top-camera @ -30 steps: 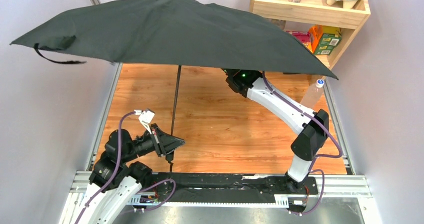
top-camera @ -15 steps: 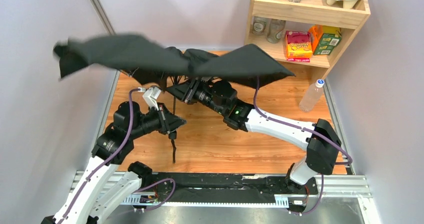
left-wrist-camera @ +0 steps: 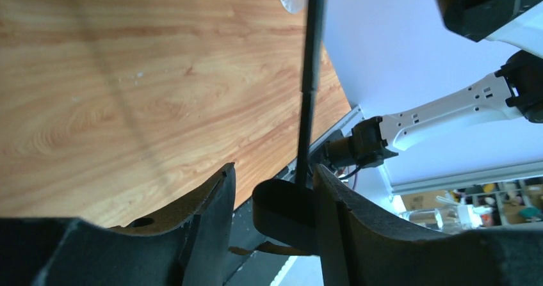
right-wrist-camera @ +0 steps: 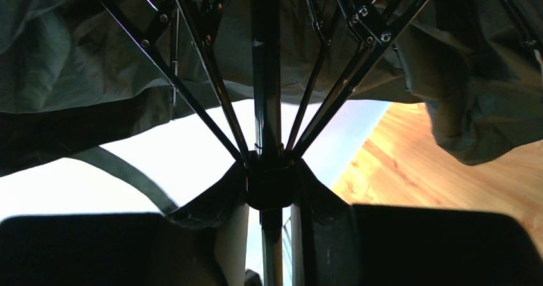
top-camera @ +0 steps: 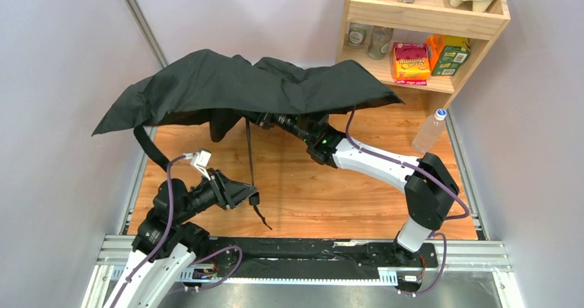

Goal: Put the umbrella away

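Observation:
The black umbrella point(top-camera: 241, 87) hangs half-collapsed over the back of the wooden table point(top-camera: 310, 184), its canopy sagging in folds. Its thin shaft point(top-camera: 248, 153) runs down to the small handle point(top-camera: 253, 199), and the wrist strap point(top-camera: 262, 218) dangles below. My left gripper point(top-camera: 242, 196) stands open around the handle point(left-wrist-camera: 282, 212); the handle rests against the right finger with a gap to the left one. My right gripper point(top-camera: 277, 120) sits under the canopy, shut on the umbrella's sliding hub point(right-wrist-camera: 271, 187) where the ribs meet the shaft point(right-wrist-camera: 266, 75).
A wooden shelf point(top-camera: 427, 18) with jars, boxes and packets stands at the back right. A clear plastic bottle point(top-camera: 428, 130) stands beside it on the table. Walls close in left and right, and a metal rail point(top-camera: 303, 249) runs along the near edge.
The canopy has dropped from fully spread to sagging folds as my right gripper slid the hub along the shaft. My left gripper's jaws have opened around the handle.

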`<action>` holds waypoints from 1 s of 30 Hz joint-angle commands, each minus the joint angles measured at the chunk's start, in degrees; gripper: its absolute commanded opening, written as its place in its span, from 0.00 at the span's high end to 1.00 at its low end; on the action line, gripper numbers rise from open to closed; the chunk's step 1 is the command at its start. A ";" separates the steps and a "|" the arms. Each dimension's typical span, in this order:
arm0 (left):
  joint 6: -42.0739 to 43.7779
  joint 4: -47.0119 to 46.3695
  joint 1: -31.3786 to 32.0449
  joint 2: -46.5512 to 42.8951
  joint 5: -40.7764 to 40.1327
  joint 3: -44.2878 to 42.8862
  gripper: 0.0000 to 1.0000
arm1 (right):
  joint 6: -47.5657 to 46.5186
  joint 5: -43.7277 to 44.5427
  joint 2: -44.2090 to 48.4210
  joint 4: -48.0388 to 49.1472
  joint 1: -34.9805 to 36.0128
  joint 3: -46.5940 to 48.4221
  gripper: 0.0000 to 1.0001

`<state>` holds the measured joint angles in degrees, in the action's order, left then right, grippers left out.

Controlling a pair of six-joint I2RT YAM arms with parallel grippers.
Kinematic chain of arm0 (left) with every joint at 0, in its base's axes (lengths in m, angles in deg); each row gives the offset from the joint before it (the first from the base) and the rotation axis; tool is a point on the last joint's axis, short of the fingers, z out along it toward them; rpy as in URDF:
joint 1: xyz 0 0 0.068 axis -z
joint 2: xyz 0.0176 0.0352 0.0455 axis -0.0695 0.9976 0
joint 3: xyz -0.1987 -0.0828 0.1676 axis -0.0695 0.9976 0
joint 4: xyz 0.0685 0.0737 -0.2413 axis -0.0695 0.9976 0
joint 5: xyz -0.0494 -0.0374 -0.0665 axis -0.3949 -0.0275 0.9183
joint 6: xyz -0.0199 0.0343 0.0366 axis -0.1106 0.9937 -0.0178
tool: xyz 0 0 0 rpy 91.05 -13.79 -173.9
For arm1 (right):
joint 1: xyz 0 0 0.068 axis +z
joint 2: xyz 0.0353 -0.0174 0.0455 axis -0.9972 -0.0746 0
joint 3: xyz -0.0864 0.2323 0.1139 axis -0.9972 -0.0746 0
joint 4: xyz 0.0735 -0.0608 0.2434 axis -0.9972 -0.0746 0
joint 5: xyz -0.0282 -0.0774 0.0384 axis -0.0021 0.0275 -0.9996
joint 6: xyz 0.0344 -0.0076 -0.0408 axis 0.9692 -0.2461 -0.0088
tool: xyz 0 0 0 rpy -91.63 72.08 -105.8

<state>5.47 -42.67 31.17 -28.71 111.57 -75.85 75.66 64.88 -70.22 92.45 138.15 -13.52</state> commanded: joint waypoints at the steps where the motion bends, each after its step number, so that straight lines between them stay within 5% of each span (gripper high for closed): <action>1: -5.03 -4.32 0.15 -0.77 3.19 2.32 0.44 | 0.18 2.11 -0.10 8.67 -0.22 6.88 1.00; 7: -0.47 -6.08 0.07 6.08 3.46 -2.15 0.44 | 0.44 2.02 -0.54 10.07 -0.13 6.27 1.00; 13: 8.58 -0.66 -0.02 15.22 -4.84 -11.27 1.00 | -4.39 3.23 6.46 2.39 1.28 -2.14 1.00; 17: 16.58 0.26 0.07 18.64 -10.43 -19.02 1.00 | -5.89 -1.20 11.15 -2.75 1.80 -11.74 1.00; 22: 16.33 -7.39 0.07 25.50 -7.27 -19.83 1.00 | -6.07 2.28 9.93 5.91 11.54 -21.31 1.00; 30: 13.96 -10.22 0.15 24.64 -3.67 -18.34 1.00 | -6.06 8.59 10.53 7.96 10.69 -20.54 1.00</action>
<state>19.15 -41.82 31.84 -1.91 109.36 -92.30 71.44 72.68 -61.32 99.27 148.09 -33.39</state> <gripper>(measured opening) 0.031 0.260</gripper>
